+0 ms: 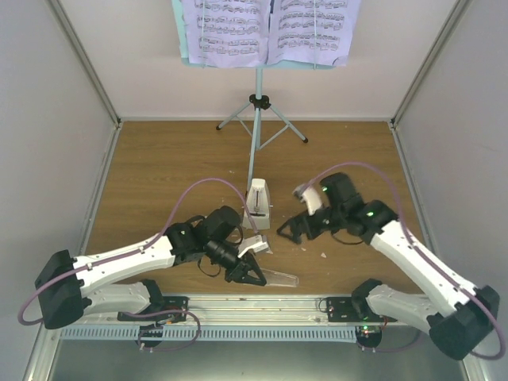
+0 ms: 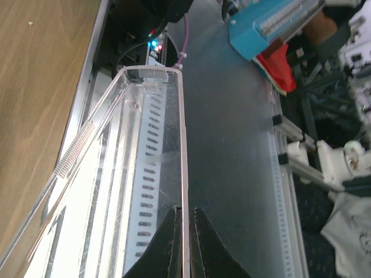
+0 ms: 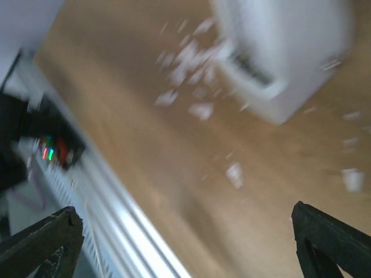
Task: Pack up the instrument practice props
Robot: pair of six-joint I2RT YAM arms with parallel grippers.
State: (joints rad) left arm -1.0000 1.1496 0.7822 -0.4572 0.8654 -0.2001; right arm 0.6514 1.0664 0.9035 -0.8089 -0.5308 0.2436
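The pale blue music stand (image 1: pixel 255 135) stands on its tripod at the back, with two printed sheet-music pages (image 1: pixel 230 32) on its desk. In front of its pole sits the small white metronome (image 1: pixel 258 205). My left gripper (image 1: pixel 255 275) is raised near the front rail, shut on the clear triangular cover (image 1: pixel 282 278). In the left wrist view the left gripper (image 2: pixel 185 213) pinches one thin wall of the cover (image 2: pixel 152 127). My right gripper (image 1: pixel 298 229) hovers just right of the metronome, open and empty. The blurred right wrist view shows the right gripper (image 3: pixel 185 231) wide apart and the metronome (image 3: pixel 284 52) above.
Small white crumbs (image 3: pixel 191 63) lie scattered on the wooden floor (image 1: pixel 159 175) around the metronome. White walls close in the left, right and back. A metal rail (image 1: pixel 262 305) runs along the front edge by both arm bases.
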